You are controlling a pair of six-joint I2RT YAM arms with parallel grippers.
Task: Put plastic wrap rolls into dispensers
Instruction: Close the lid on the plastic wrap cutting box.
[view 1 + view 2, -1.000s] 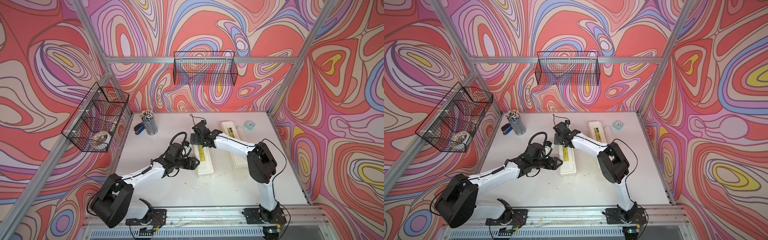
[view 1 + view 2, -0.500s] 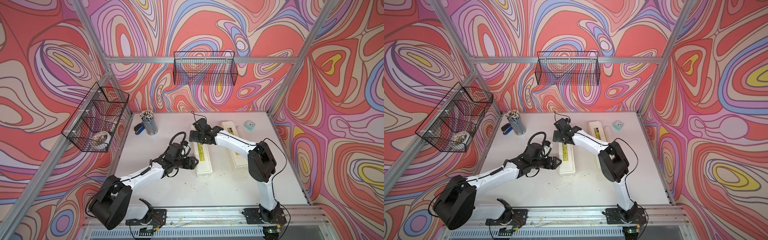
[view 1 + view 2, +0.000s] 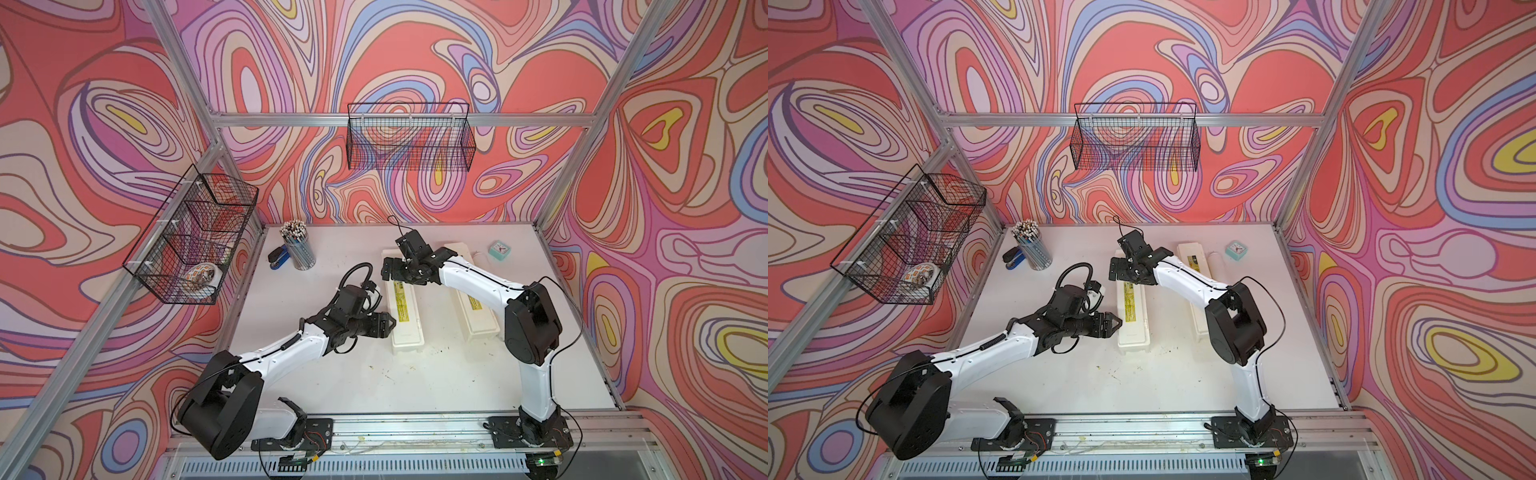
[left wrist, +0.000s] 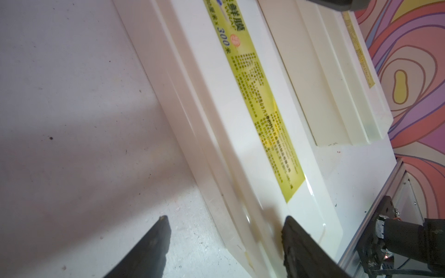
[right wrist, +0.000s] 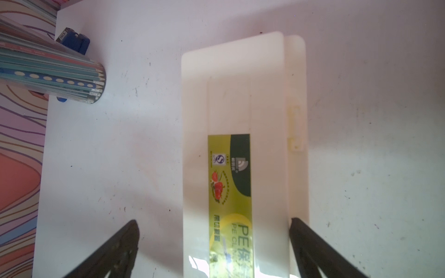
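A: What is hanging above the bench [image 3: 374, 374]?
B: Two wire baskets [image 3: 1136, 141]: the back-wall basket [image 3: 409, 141], and the left-wall basket [image 3: 191, 241], holding one round patterned thing [image 3: 201, 276] in its front compartment.
A: And the dispensers [image 3: 1133, 316]?
B: Two are lying side by side, lids down, so I cannot tell what they are holding. The middle dispenser [image 3: 409, 328] is sitting mid-bench. The other dispenser [image 3: 482, 324] is lying toward the right edge.
A: The grippers?
B: The left gripper [image 4: 225, 222] is hovering over the middle dispenser's near end, jaws apart. The right gripper [image 5: 213, 225] is straddling its far end, jaws spread wide, clamping nothing.
A: Smaller things?
B: One cup [image 3: 303, 255] of pencils [image 3: 293, 226] and one stapler [image 3: 277, 259] are sitting at the far left corner, one clock [image 3: 500, 249] at the far right.
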